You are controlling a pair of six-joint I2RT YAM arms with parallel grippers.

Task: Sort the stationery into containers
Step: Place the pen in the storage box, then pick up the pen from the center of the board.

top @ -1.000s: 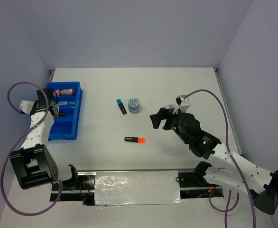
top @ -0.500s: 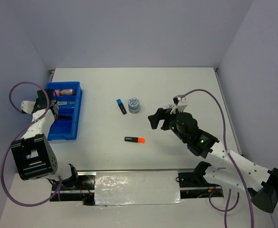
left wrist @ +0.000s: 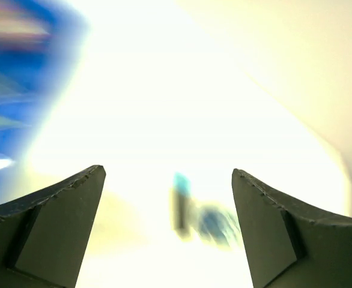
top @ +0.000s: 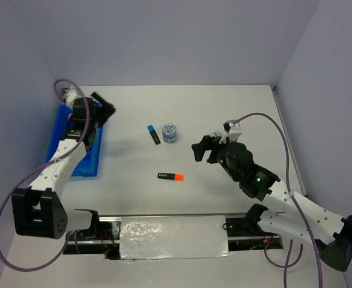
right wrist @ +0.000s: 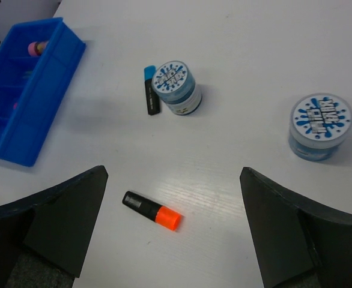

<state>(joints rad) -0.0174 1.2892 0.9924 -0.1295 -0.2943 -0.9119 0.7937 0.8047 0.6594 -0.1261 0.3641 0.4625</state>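
Left end effector (top: 106, 109) swung past tray (top: 80, 165); right wrist view reveals pink tube (right wrist: 35, 47).

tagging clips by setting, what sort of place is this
Probably a robot lab test cell: a white table boxed in by blank walls, two robot arms, and a few staged items like the orange-capped highlighter and blue tray.

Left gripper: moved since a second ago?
Yes. The left gripper swung from over the left side of the blue tray to its far right corner, toward the back wall.
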